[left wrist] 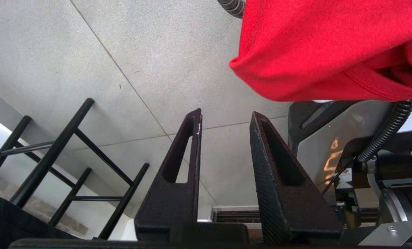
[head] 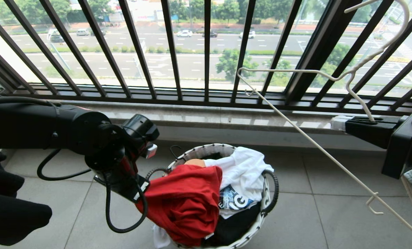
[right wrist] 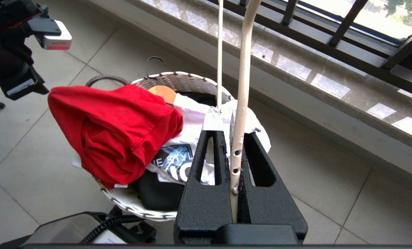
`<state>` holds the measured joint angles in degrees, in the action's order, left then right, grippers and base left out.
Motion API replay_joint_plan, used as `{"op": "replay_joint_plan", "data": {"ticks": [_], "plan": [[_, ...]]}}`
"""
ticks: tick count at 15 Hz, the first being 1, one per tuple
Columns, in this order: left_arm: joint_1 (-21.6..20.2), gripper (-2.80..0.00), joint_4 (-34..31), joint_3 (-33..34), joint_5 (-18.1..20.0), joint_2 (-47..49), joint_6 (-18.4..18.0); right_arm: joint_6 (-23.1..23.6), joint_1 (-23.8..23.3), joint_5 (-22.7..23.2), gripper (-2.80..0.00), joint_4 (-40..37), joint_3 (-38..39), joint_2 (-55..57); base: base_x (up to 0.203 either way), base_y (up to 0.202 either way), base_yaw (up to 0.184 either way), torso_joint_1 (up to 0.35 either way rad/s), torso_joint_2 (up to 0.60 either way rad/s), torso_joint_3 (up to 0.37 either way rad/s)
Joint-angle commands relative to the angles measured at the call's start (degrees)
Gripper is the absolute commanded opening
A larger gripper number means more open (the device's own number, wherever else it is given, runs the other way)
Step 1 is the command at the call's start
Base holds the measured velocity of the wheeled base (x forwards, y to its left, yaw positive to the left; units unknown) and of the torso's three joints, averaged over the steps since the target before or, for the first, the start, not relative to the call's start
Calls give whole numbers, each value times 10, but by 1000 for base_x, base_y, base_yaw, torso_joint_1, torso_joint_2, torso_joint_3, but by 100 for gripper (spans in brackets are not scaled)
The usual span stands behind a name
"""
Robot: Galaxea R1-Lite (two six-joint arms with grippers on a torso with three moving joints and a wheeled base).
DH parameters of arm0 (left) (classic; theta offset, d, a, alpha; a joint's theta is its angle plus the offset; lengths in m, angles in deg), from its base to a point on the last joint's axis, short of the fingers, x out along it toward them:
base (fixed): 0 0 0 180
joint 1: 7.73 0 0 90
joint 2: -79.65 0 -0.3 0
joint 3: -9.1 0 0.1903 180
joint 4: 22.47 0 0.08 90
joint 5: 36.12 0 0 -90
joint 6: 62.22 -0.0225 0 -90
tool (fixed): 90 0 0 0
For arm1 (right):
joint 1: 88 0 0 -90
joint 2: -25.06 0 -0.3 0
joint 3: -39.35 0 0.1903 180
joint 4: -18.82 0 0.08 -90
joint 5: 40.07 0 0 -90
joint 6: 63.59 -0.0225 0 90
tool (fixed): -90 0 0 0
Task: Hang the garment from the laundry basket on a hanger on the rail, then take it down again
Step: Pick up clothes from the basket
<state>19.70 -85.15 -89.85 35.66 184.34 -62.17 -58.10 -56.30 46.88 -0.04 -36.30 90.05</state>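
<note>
The red garment lies bunched over the left side of the laundry basket, partly hanging over its rim. My left gripper is at the garment's left edge. In the left wrist view it stands open with only floor between its fingers, and the garment is just beyond the fingertips, to one side. My right gripper is up on the right, above the floor. It is shut on one shoulder of the whitish wire hanger, which is bare. The rail is out of view.
A white printed T-shirt, a black garment and a wooden hanger lie in the basket. The dark barred window railing and a stone sill run behind. A black metal frame stands on the tiled floor.
</note>
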Motion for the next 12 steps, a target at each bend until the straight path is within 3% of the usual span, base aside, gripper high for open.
{"op": "replay_joint_plan", "data": {"ticks": [1,3,6,7,8,10,12], "plan": [[16,0,-4,3,0,-26,1,1,0,0,-280,1,0,1,0,0,0,0,0,0],[35,0,-5,9,14,-64,2,1,0,0,-280,1,0,1,0,0,0,0,0,0],[47,0,-5,12,107,-108,-1,1,0,0,-280,1,0,1,0,0,0,0,0,0],[48,-225,-5,15,134,-111,-5,1,0,0,-280,1,0,1,0,0,0,0,0,0],[52,-280,-4,24,146,-110,-16,1,0,0,-280,1,0,-1,0,0,0,0,0,0],[72,-280,-2,26,159,-93,-33,1,0,-1,-280,1,0,-7,0,0,0,0,0,0],[105,-280,-3,-18,158,-51,-56,1,-6,-1,-280,1,0,-9,0,0,0,0,0,0]]}}
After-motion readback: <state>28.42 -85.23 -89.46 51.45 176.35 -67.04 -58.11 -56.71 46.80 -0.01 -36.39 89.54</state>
